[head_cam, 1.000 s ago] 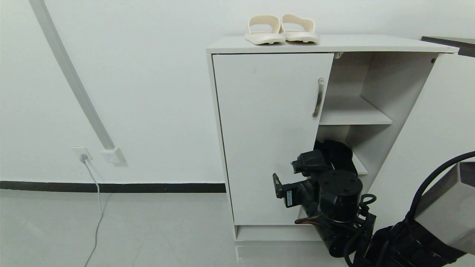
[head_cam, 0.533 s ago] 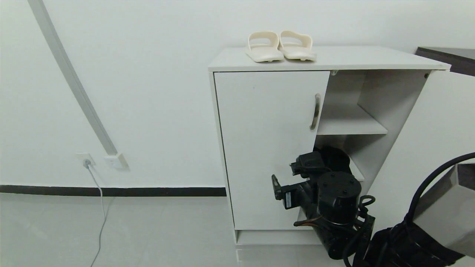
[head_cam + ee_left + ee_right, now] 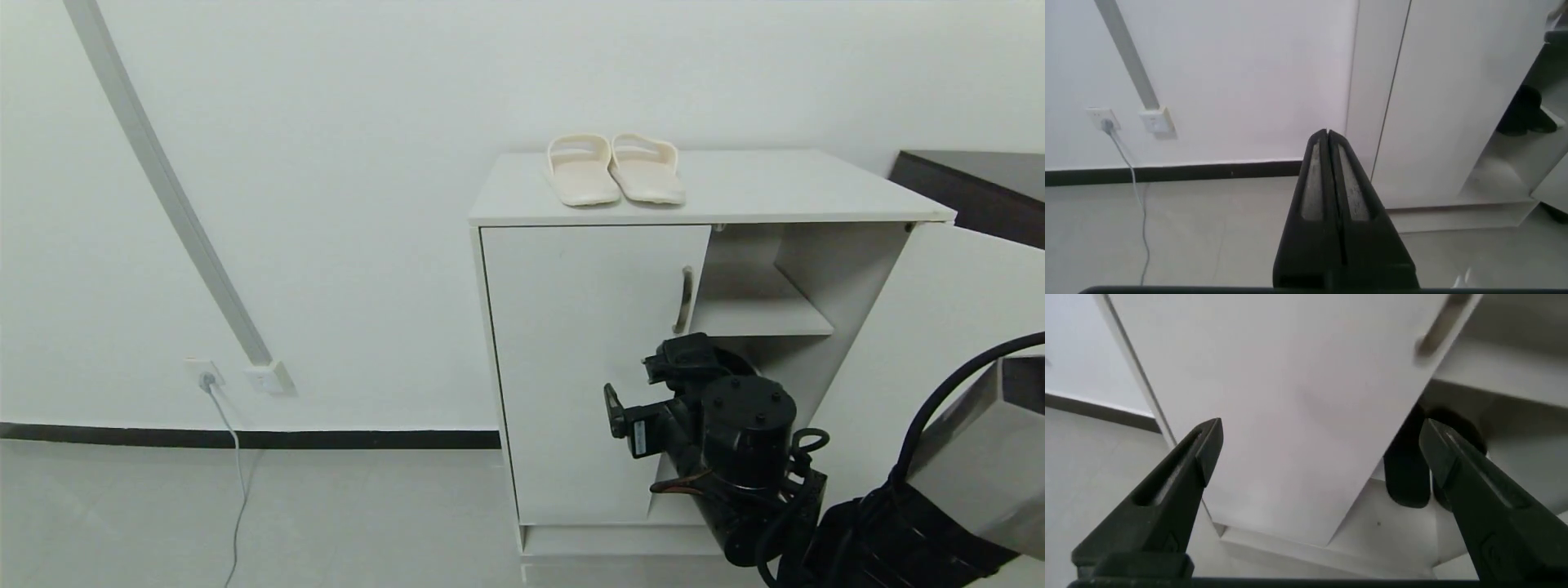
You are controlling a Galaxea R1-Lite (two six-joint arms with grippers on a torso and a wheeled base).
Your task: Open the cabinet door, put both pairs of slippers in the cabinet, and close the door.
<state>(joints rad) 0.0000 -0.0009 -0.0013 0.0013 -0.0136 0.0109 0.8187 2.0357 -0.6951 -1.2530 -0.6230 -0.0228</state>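
black right gripper [image 3: 1321,429] sits nearest, low in front of the cabinet [image 3: 759,184], with its fingers [image 3: 1167,490] spread wide and nothing between them. left gripper [image 3: 1328,139] hangs back over the floor, pointing at the cabinet's lower left corner, its fingers [image 3: 1315,180] pressed flat together on nothing. next comes the left door [image 3: 588,367], shut, with its handle [image 3: 684,300] at the inner edge; the right door [image 3: 939,343] stands swung out, so the right half is open. inside that half, the dark slippers [image 3: 1413,469] stand on a lower shelf, just behind the edge of the shut door, and the shelf [image 3: 763,322] above them is bare. farther up, the cream slippers [image 3: 614,167] lie side by side on the cabinet top, toward its left half, toes toward the wall. progress, as judged from this layout: the door-opening step is done and one pair is stowed; the cream pair is not yet collected, and the open door is not yet closed, so roughly half the work is left. against the earlier frames, the whole head view has shifted: the cabinet now sits lower in the picture and far more of its top surface shows, which is a move of the camera, not of the furniture. the cream pair keeps its place on the top, and the right arm [image 3: 735,441] holds about the same spot in the picture.
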